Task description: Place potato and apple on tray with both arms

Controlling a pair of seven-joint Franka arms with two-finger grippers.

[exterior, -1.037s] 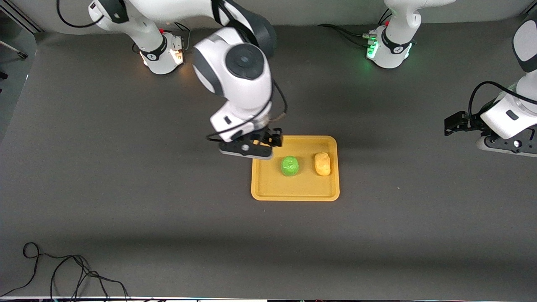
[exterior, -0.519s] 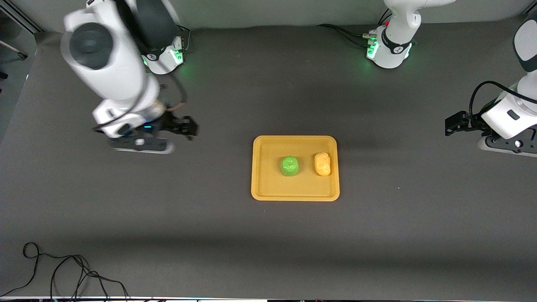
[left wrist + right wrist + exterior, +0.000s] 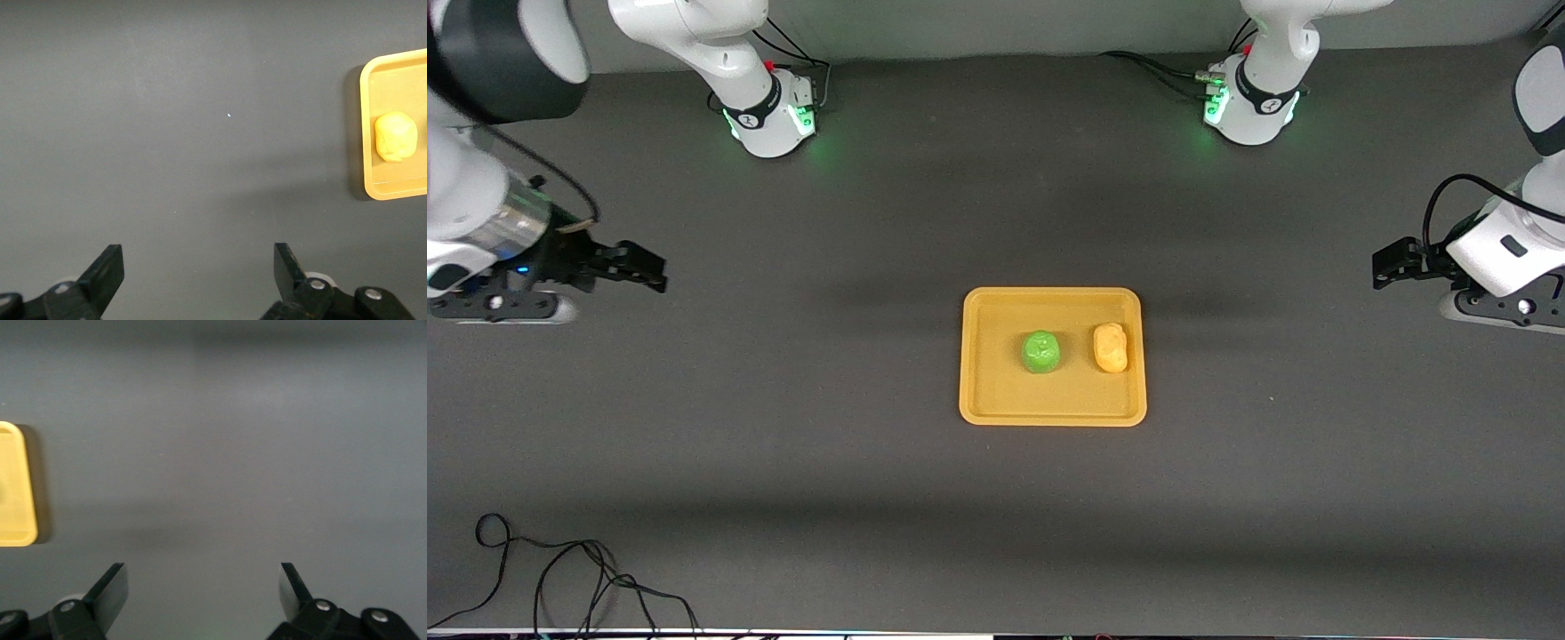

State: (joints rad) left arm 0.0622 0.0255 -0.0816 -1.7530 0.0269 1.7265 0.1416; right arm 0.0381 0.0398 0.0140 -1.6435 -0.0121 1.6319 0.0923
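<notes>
The yellow-orange tray (image 3: 996, 391) lies mid-table. The green apple (image 3: 1040, 351) and the yellow-orange potato (image 3: 1110, 347) sit on it side by side, the potato toward the left arm's end. My right gripper (image 3: 649, 268) is open and empty over bare table at the right arm's end, well away from the tray. My left gripper (image 3: 1384, 267) is open and empty over bare table at the left arm's end. The left wrist view shows its open gripper (image 3: 199, 267), the tray's corner (image 3: 373, 190) and the potato (image 3: 395, 137). The right wrist view shows its open gripper (image 3: 202, 583) and a tray corner (image 3: 17, 520).
The two arm bases (image 3: 769, 116) (image 3: 1249, 102) stand at the table's edge farthest from the front camera. A black cable (image 3: 560, 578) loops at the near corner at the right arm's end. Dark grey table surface surrounds the tray.
My right arm has swung from over the tray's edge out to its own end of the table, gripper empty. The left arm, apple and potato have not moved.
</notes>
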